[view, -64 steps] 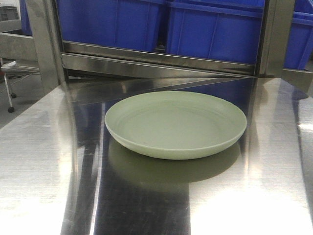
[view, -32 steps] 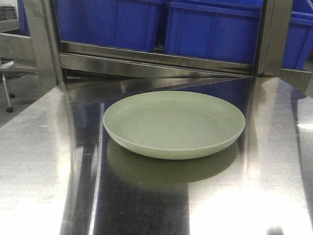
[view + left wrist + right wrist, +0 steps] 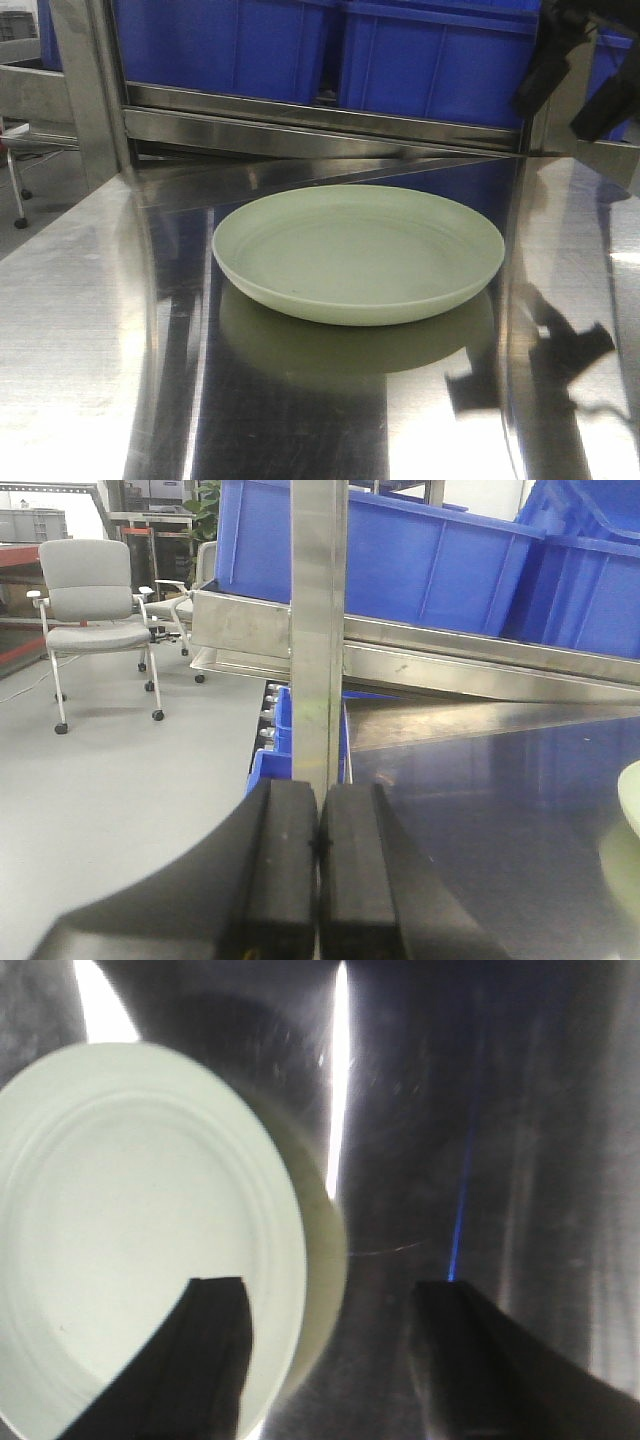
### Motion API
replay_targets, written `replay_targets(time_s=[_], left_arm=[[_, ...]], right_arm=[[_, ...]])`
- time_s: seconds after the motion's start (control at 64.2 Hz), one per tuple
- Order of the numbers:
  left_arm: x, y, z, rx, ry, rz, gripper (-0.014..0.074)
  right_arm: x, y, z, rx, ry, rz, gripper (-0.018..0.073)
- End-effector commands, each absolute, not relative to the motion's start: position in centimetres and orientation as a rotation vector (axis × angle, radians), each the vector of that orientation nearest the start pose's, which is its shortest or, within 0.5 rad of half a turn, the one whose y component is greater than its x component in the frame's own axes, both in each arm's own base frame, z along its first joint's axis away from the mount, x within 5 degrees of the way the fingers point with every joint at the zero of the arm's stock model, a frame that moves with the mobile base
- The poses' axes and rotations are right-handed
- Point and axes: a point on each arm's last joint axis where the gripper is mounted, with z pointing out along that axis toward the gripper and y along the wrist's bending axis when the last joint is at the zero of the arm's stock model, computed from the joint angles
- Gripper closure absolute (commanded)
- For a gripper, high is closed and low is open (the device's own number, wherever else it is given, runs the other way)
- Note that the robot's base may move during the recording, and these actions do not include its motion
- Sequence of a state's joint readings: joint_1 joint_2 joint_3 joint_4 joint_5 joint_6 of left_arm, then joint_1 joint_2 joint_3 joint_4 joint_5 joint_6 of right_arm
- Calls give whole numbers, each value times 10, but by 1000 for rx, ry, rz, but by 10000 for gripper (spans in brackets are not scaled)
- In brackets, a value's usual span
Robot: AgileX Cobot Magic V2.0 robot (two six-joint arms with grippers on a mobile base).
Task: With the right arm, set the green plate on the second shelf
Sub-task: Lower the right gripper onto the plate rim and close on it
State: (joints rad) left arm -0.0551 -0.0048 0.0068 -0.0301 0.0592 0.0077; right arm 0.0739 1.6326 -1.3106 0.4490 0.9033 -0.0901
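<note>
Presently, the round, shallow, pale sage-green matte plate (image 3: 358, 255) lies flat and right way up on the polished stainless-steel table (image 3: 80, 330), not yet lifted, with blue plastic crates (image 3: 430, 60) racked behind the plate. My right claw (image 3: 330, 1290) hangs above the plate's right-hand rim, spread wide and holding nothing, one finger over the plate's bowl and the other beyond its edge, set so, I judge, to pinch that rim. My left claw (image 3: 318, 840) is pressed closed and empty, well to the plate's left, apparently to keep clear. No brand, label or legible writing was found.
</note>
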Motion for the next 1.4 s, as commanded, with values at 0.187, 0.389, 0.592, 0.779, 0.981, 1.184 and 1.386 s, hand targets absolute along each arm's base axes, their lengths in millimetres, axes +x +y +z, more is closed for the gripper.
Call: replay_targets(time_s=[0.187,0.389,0.592,0.779,0.981,1.184,1.386], left_arm=[[57,-3,200,11,1485,-76,466],[57,-3,200,11,1485,-76,466],[57,-3,200,11,1485,-76,466],[57,-3,200,11,1485,-76,466],[57,-3,200,11,1485,-76,466],[57,-3,200,11,1485,-76,466],[57,-3,200,11,1485,-76,466]], right_arm=[[351,68,292,57,2627,708,50],[354,89,272,1,2706,738,50],[356,106,258,-40,2734,731,50],[358,107,244,-33,2792,736,50],[360,107,242,-26,2788,727,63],[360,108,231,-30,2847,740,134],[360,108,231,-17,2850,741,134]])
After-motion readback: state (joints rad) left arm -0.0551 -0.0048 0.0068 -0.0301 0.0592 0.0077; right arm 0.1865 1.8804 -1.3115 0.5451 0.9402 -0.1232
